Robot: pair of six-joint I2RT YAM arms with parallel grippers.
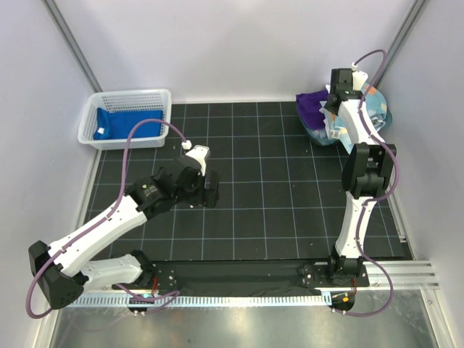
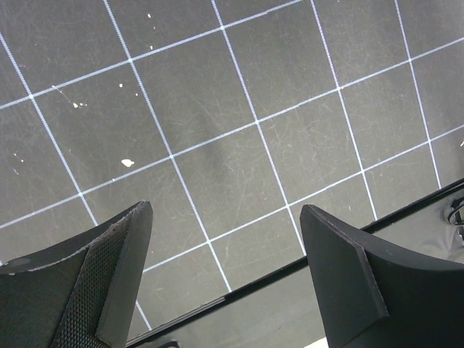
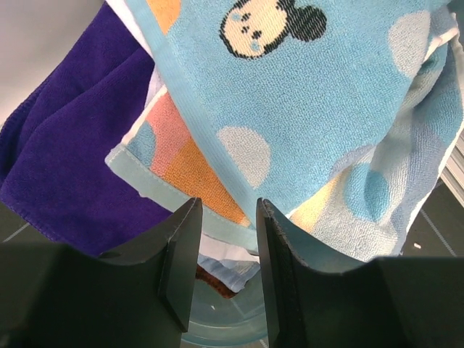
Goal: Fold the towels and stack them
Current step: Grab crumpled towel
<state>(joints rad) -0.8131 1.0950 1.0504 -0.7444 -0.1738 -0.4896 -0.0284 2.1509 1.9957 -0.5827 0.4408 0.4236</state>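
Black gridded mat point(image 1: 275, 181) is laid over the table, enclosed by pale grey walls, with a slotted metal rail point(image 1: 254, 299) along the near edge. The mat's middle is seen bare in the left wrist view, scuffed and flecked with white specks.

A white mesh basket point(image 1: 163, 98) is placed at the far left corner; a royal blue towel point(image 1: 127, 123) with a white tag is lying inside it. At the far right, a teal tub point(image 3: 225, 322) is piled with unfolded towels: a purple towel point(image 3: 65, 145) draped over one side and a pastel polka-dot towel point(image 3: 304, 130) with a cartoon mouse face on top. A strip of white cloth is glimpsed under its hem.

Step judged in hand: one towel is being picked from the tub, with nothing yet spread on the mat. The right gripper point(image 3: 228, 203) is held over the pile, jaws only narrowly parted right at the dotted towel's hem. Whether the hem is pinched cannot be told. The left gripper point(image 2: 225, 210) is released, jaws wide apart, well above bare mat, well apart from any cloth.

Next move is judged to call for a firm pinch on that hem, then a lift clear of the tub without the purple towel being dragged along.
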